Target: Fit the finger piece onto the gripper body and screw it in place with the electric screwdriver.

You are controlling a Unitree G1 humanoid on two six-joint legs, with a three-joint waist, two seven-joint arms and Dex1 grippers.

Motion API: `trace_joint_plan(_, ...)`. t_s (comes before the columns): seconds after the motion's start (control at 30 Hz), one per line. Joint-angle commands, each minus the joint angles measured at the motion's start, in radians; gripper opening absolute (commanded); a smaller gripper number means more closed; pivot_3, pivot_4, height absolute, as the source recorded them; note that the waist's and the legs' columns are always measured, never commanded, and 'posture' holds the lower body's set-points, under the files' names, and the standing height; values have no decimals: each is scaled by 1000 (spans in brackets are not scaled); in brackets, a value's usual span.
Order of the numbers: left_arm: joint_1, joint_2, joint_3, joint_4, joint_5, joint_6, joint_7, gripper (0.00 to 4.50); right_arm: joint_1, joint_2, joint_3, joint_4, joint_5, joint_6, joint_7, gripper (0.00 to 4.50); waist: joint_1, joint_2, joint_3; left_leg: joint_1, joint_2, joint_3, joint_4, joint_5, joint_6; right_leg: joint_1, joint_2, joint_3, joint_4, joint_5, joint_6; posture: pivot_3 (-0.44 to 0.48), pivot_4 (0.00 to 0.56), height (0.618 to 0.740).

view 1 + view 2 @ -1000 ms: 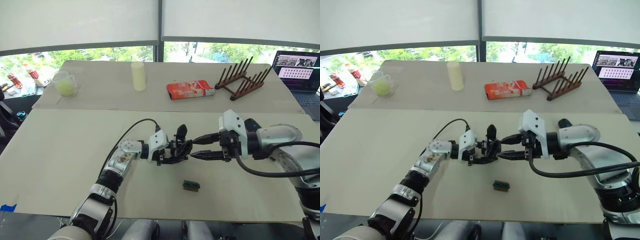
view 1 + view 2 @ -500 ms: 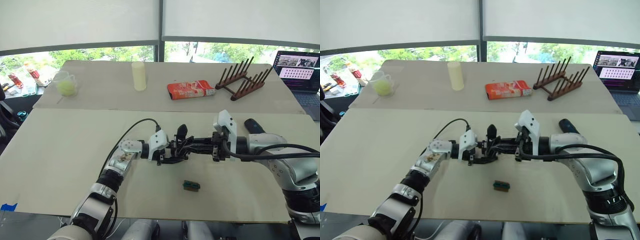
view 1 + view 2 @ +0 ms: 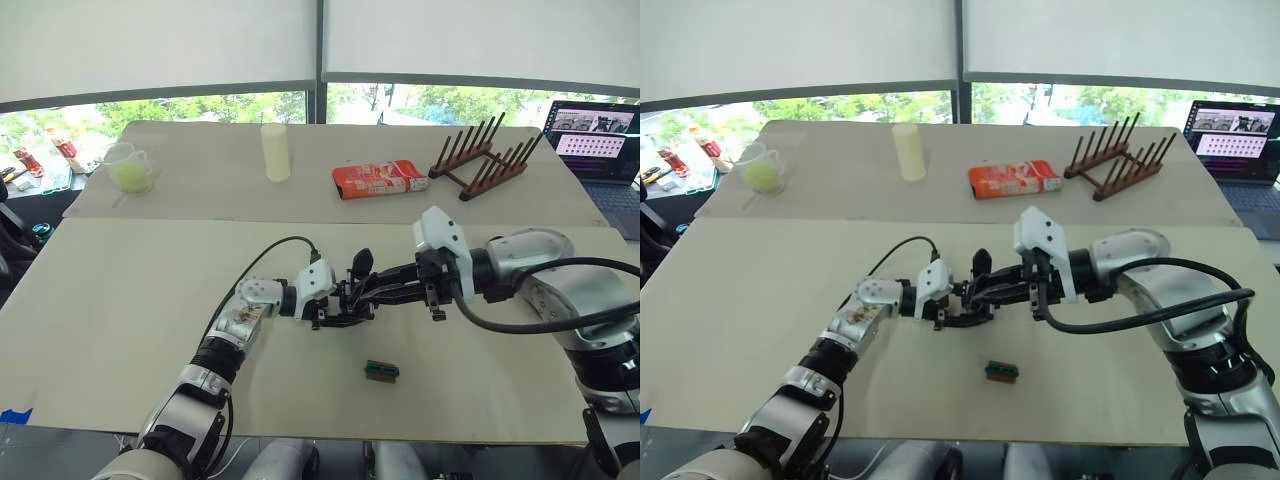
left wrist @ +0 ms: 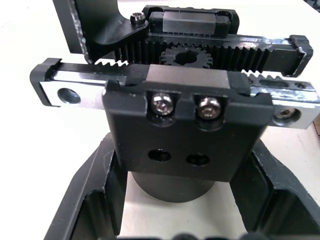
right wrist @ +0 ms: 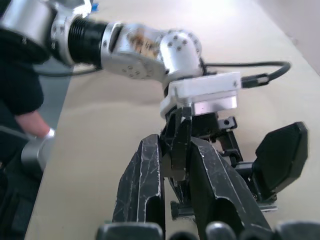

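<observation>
My left gripper (image 3: 335, 303) is shut on the gripper body (image 3: 352, 292), holding it just above the table's middle. The body is a black block with a silvery rail, a toothed rack and two screws (image 4: 185, 120), and one upright black finger (image 3: 362, 263). From the right, my right gripper (image 3: 376, 292) reaches in with its tips against the body. In the right wrist view it is shut on the finger piece (image 5: 180, 135), a flat black piece between its fingertips (image 5: 150, 150). The electric screwdriver is out of view.
A small green-and-brown block (image 3: 381, 371) lies on the table in front of the grippers. On the far table stand a cream cylinder (image 3: 275, 152), a cup (image 3: 130, 170), a red package (image 3: 380, 180), a wooden rack (image 3: 485, 160) and a laptop (image 3: 595, 135).
My right gripper has moved left from a short gap to reach the gripper body, and its wrist has since risen and turned. The left gripper has stayed put.
</observation>
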Motion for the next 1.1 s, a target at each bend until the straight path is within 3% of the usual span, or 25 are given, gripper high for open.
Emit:
trace_joint_plan(0.03,-15,0,11,-26,-9,-12,2,2306,-46,-13,32,29,-57,-74,58,293,0,0,0,0,0,0,0,0,0,0,0,0,0,0,0,0,150,740)
trace_joint_plan(0.8,-5,-5,11,-54,-16,-2,13,2306,-63,20,86,132,-182,-139,126,293,0,0,0,0,0,0,1,0,0,0,0,0,1,0,0,0,150,740)
trace_joint_plan(0.93,-3,-6,10,-56,-17,0,13,2306,-69,23,93,134,-189,-122,119,293,0,0,0,0,0,0,1,0,0,0,0,0,1,0,0,0,150,740)
trace_joint_plan(1.1,-5,-8,10,-56,-18,5,10,2306,-161,-1,186,127,-226,46,127,293,-4,0,0,0,0,0,2,0,-1,0,0,0,2,1,-1,0,150,740)
